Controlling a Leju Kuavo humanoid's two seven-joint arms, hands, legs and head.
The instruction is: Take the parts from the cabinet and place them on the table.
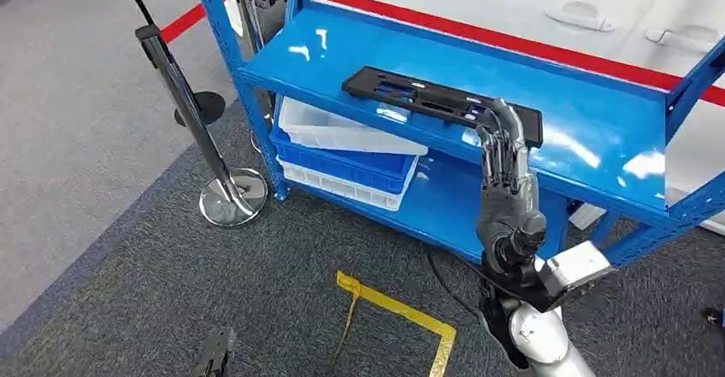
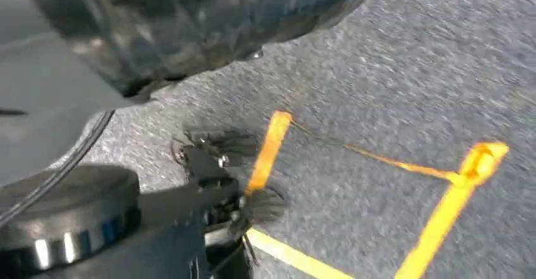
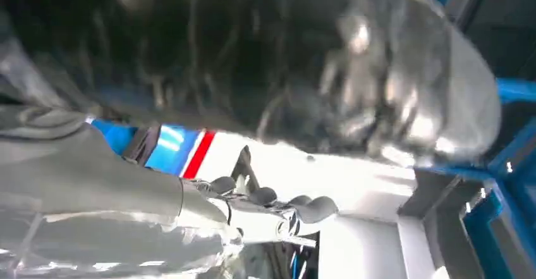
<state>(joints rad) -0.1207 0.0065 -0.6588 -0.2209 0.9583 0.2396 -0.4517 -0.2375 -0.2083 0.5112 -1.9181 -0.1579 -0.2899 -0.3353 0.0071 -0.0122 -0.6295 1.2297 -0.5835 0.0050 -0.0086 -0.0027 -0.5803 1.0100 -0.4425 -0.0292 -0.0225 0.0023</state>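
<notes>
Centre left in your head view, a white bin (image 1: pixel 342 129) sits tilted in a blue crate (image 1: pixel 342 161) stacked on another white bin (image 1: pixel 338 186); you can't see any contents. Your left wrist view adds yellow floor tape (image 2: pixel 268 149). The part (image 1: pixel 427 99), a long black slotted panel, lies flat on the shelf (image 1: pixel 598 129). Your right hand (image 1: pixel 504 180) reaches its right end, fingers extended; grip unclear. The left hand (image 2: pixel 215 184) is blurred; can't tell.

1. A workshop or demonstration floor: a blue steel shelving rack (image 1: pixel 479 78) holds stacked plastic bins (image 1: pixel 346 159).
2. Chrome barrier posts (image 1: pixel 192 112), grey carpet (image 1: pixel 128 274), yellow floor tape (image 1: pixel 402 313).
</notes>
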